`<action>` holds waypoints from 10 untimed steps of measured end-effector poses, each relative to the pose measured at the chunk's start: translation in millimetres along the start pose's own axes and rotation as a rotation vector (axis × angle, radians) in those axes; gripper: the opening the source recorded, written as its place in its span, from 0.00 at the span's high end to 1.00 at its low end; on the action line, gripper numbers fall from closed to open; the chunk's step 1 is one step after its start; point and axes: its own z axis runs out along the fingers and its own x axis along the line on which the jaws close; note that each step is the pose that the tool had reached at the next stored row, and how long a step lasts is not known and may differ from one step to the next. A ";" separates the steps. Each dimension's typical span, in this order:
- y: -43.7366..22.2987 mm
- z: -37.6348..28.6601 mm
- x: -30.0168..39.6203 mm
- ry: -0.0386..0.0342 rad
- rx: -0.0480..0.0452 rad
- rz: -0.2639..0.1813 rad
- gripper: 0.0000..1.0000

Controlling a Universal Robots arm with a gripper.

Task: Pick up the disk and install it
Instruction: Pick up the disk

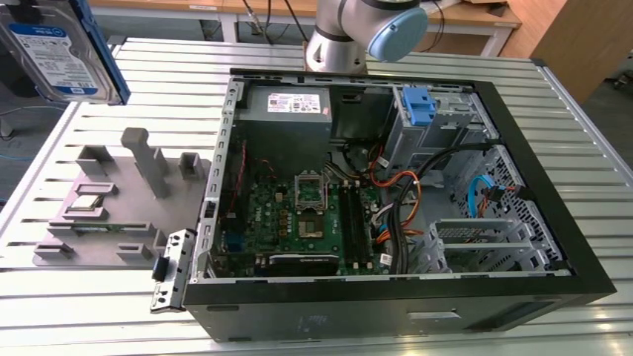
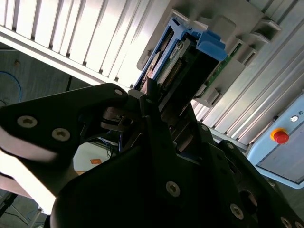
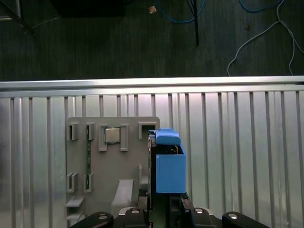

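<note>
Grip check: my claw (image 2: 157,102) was clamped shut on the disk (image 2: 183,59), a flat rectangular silver-metal hard drive with a blue-and-white label and a blue plastic bracket round its edges. In both wrist views the dark fingers (image 3: 183,206) closed on the end nearest the wrist, with the rest of the drive reaching out beyond them.

Position: in the exterior view the disk (image 1: 58,50) hung at that view's upper left, label outward. It was well above the slatted metal desk (image 1: 594,185) and well apart from the open black computer case (image 1: 396,304). In the first wrist view the drive (image 3: 169,171) showed edge-on, over the edge of the grey plastic slotted fixture (image 3: 111,164) lying on the desk. I judged it lifted clear of the fixture, not resting on it.

Handling, my estimate: stiff and dense, heavy for its size. The smooth metal faces would probably slip under a light pinch, and it would take a knock badly. The bracket is thin plastic and would likely flex, so I judged the flat metal body the place to hold it. The connector end (image 2: 172,71) lay exposed and was best kept free of contact.

A second, lone blue plastic bracket (image 1: 417,104) sat in the case's drive cage.
</note>
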 end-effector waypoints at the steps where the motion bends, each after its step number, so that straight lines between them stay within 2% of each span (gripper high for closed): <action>1: 0.0 -0.2 0.0 -0.0001 0.0001 0.000 0.65; 10: 0.1 -6.0 -0.4 0.0000 0.0000 0.000 0.65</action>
